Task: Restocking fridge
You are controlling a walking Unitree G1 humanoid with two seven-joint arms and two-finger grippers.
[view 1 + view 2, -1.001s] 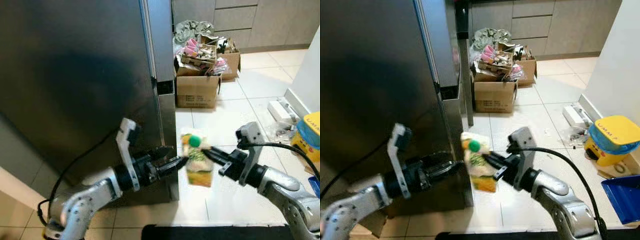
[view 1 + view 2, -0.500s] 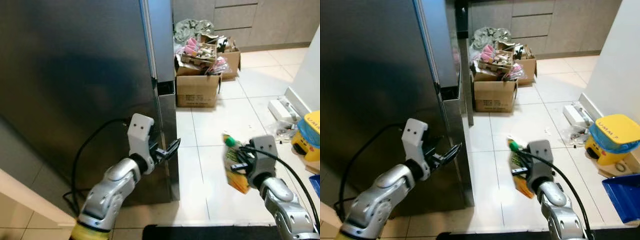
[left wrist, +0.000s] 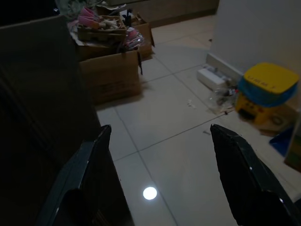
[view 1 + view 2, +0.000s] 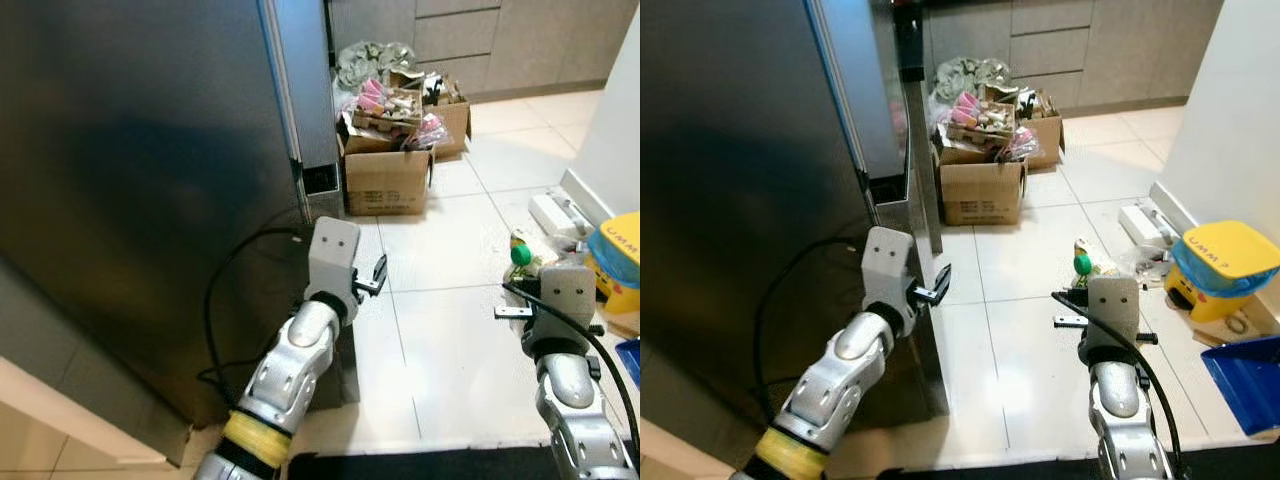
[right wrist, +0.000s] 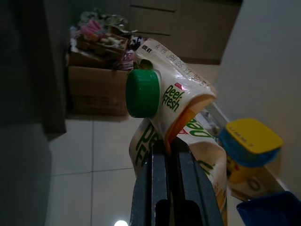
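Beside the closed fridge (image 4: 150,180), the left gripper (image 4: 378,276) is by the door edge, fingers spread wide and empty. The right gripper (image 5: 171,160), over the tiled floor (image 4: 450,250), pinches a carton (image 5: 176,117): crumpled white, green-capped, green lettering.

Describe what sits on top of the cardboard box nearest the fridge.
Pink and mixed packets are heaped on the cardboard box, spilling above its rim. Whatever lies deeper inside is covered by that heap.
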